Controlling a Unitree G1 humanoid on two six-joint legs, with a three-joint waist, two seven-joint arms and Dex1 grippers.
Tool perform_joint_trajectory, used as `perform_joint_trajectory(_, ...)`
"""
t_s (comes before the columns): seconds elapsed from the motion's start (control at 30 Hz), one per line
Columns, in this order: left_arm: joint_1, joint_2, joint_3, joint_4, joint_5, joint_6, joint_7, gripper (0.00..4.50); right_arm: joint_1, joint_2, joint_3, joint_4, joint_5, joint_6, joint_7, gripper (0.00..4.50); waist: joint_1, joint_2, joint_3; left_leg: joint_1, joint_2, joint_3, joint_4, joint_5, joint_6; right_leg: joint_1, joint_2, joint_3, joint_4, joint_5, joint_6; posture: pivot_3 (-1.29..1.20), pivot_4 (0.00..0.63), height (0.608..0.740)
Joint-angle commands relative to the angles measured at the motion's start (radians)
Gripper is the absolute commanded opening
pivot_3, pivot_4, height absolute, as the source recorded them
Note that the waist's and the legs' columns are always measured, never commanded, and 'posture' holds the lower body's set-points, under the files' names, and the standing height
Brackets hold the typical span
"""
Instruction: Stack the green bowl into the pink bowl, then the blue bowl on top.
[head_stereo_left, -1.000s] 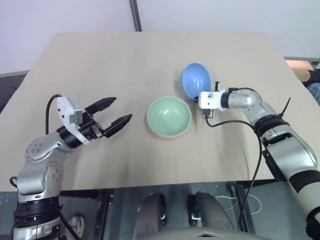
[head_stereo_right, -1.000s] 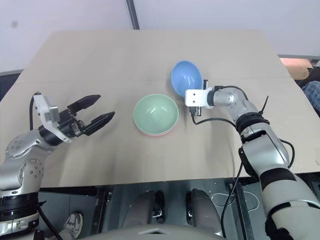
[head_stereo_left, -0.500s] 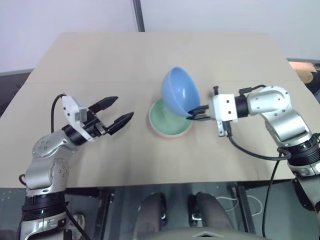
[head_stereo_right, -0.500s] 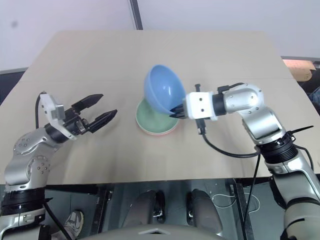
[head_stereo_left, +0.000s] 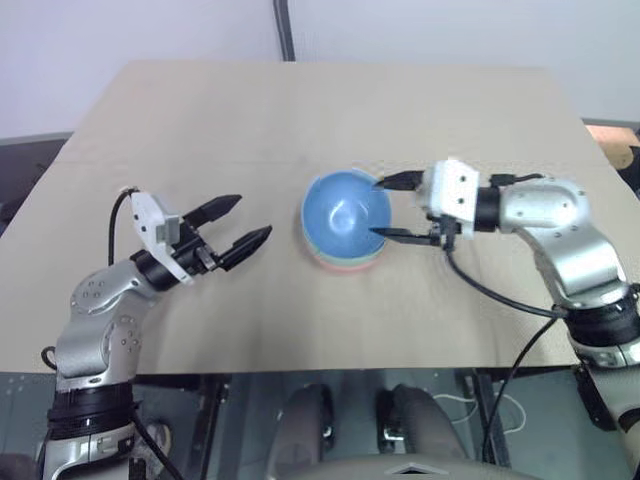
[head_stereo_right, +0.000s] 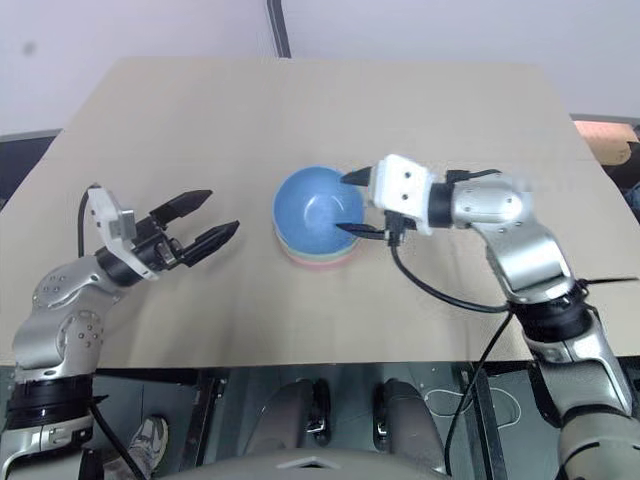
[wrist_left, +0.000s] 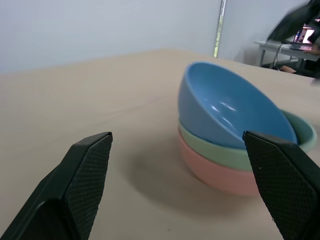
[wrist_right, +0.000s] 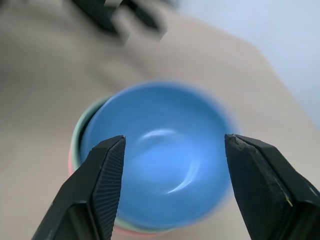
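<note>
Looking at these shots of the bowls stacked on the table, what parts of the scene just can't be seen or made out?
- Inside of the pink bowl: covered by the green bowl in every view.
- Inside of the green bowl: covered by the blue bowl; just its rim shows.
- Whether the blue bowl is fully seated: left wrist view shows it tilted.
- Things past the table's far right corner: cut off by the head views' edge.
- Dark shapes beyond the bowls in the right wrist view: too blurred to identify.

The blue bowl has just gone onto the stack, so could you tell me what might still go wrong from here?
The blue bowl sits tilted in the green bowl, not nested flat, so it may rock or slide.
The open right gripper has fingers on either side of its rim; pulling away carelessly could catch it and shift the stack.
</note>
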Motion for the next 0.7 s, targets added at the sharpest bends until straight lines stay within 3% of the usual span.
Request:
perform_joint_trajectory(0.03, 0.027, 0.029, 0.052, -0.081, -0.067, 0.025, -0.026, 4.45, 0.068, -0.042, -0.126, -0.119, 0.109, 0.14, -0.047, 3.73, -0.001, 0.0, 0.0, 0.0, 0.0, 0.0, 0.0, 0.0, 0.0, 0.0, 0.0, 0.0, 0.0, 0.0, 0.0, 0.0, 0.15, 0.74)
perform_joint_trajectory(0.1, 0.049, 0.047, 0.062, -0.102, -0.09, 0.051, -0.038, 4.5, 0.147, -0.07, -0.185, -0.151, 0.136, 0.172, -0.07, 4.4, 0.0, 0.0, 0.0, 0.001, 0.0, -0.001, 0.0, 0.0, 0.0, 0.001, 0.0, 0.0, 0.0, 0.0, 0.0, 0.0, 0.15, 0.74)
perform_joint_trajectory(0.13, 0.055, 0.054, 0.065, -0.107, -0.085, 0.052, -0.032, 4.5, 0.183, -0.074, -0.213, -0.162, 0.139, 0.174, -0.092, 4.46, 0.001, 0.0, 0.0, 0.002, 0.0, -0.001, 0.0, 0.0, 0.0, 0.001, 0.0, 0.0, 0.001, 0.0, 0.0, 0.0, 0.15, 0.74)
perform_joint_trajectory(0.37, 0.136, 0.117, 0.135, -0.157, -0.048, 0.023, -0.045, 4.5, 0.55, -0.11, -0.493, -0.215, 0.186, 0.165, -0.108, 4.46, 0.006, -0.002, -0.001, 0.002, 0.0, -0.003, 0.0, 0.0, 0.0, 0.002, 0.0, -0.002, 0.001, 0.0, 0.0, 0.0, 0.15, 0.74)
perform_joint_trajectory(0.5, 0.191, 0.177, 0.197, -0.171, -0.084, 0.13, -0.021, 4.5, 0.739, -0.132, -0.683, -0.151, 0.251, 0.113, -0.002, 4.46, 0.008, -0.001, -0.001, 0.0, -0.001, -0.002, -0.001, -0.001, 0.001, 0.001, 0.0, -0.001, -0.002, -0.002, 0.003, 0.0, 0.15, 0.74)
perform_joint_trajectory(0.7, 0.241, 0.237, 0.202, -0.184, -0.074, 0.162, -0.052, 4.5, 0.82, -0.178, -0.772, -0.096, 0.285, 0.055, 0.042, 4.46, 0.0, 0.0, -0.001, 0.003, 0.0, -0.003, -0.001, -0.003, 0.004, 0.002, 0.0, -0.001, -0.002, -0.003, 0.004, 0.0, 0.15, 0.74)
